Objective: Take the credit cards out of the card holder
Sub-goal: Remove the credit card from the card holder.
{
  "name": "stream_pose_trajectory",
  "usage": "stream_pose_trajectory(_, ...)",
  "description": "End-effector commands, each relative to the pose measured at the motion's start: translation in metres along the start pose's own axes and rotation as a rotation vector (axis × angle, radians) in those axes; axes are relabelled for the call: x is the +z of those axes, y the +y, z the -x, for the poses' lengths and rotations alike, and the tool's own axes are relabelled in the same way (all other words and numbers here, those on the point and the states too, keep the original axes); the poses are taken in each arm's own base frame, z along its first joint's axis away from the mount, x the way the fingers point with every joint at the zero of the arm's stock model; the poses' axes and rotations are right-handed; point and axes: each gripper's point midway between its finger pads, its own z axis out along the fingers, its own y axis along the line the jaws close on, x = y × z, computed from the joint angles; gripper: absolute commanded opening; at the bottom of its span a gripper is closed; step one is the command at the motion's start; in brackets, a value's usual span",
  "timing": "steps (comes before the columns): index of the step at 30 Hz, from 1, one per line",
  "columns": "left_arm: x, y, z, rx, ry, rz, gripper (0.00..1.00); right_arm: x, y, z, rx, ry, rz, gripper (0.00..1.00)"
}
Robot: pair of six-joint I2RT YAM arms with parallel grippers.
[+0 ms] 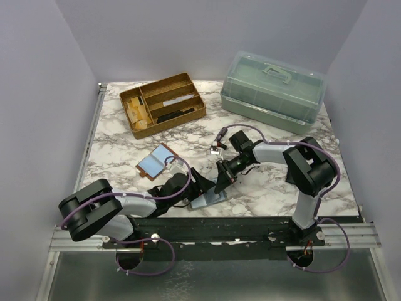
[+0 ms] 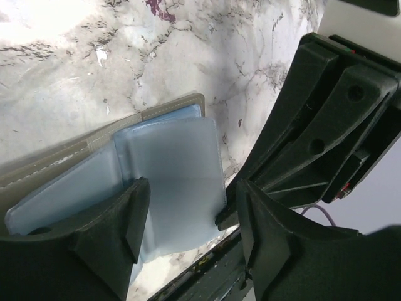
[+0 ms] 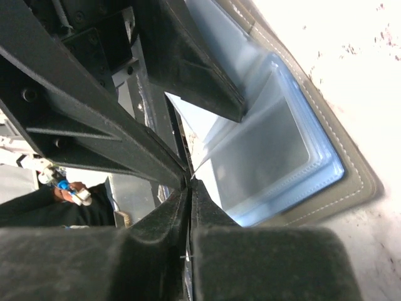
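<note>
our right gripper (image 3: 189, 182) pinched narrow at a card (image 3: 263, 157), left gripper (image 2: 191, 200) wide at the holder's (image 1: 213, 199) nine o'clock, so we risked dragging it along.

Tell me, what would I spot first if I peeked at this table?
The black left gripper and right gripper meet low at the near middle of the marble table, crowding over an open card holder showing light-blue plastic sleeves. Behind them sit a wooden tray at back left and a big green lidded box at back right.
</note>
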Motion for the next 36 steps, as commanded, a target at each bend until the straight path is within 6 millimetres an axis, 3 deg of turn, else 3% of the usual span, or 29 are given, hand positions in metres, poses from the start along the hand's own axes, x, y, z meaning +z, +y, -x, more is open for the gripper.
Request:
stream_pose_trajectory(1,-0.001,0.023,-0.01,0.014,0.04,0.061,0.66,0.003,0.007,0.01,-0.028,-0.002,0.053,0.01)
stream_pose_trajectory(9,-0.017,0.004,0.004,0.033,-0.017,-0.046,0.75,-0.01,-0.007,0.018,-0.018,-0.052,-0.033,0.0)
stream_pose_trajectory(19,-0.032,0.016,0.006,0.024,-0.034,-0.059,0.78,-0.019,0.005,0.027,-0.111,-0.089,-0.029,0.0)
stream_pose_trajectory(23,-0.031,0.024,0.01,0.013,-0.06,-0.038,0.78,0.0,0.01,0.018,-0.176,-0.018,-0.044,0.0)
stream_pose_trajectory(29,-0.039,0.019,0.017,-0.022,-0.098,-0.088,0.79,0.024,0.01,0.012,-0.189,0.056,-0.037,0.01)
stream_pose_trajectory(32,-0.045,0.018,0.022,-0.07,-0.127,-0.108,0.8,0.028,0.015,0.016,-0.202,0.054,-0.008,0.07)
stream_pose_trajectory(36,-0.049,0.038,0.024,-0.111,-0.148,-0.044,0.8,0.036,0.025,0.014,-0.215,0.078,0.047,0.16)
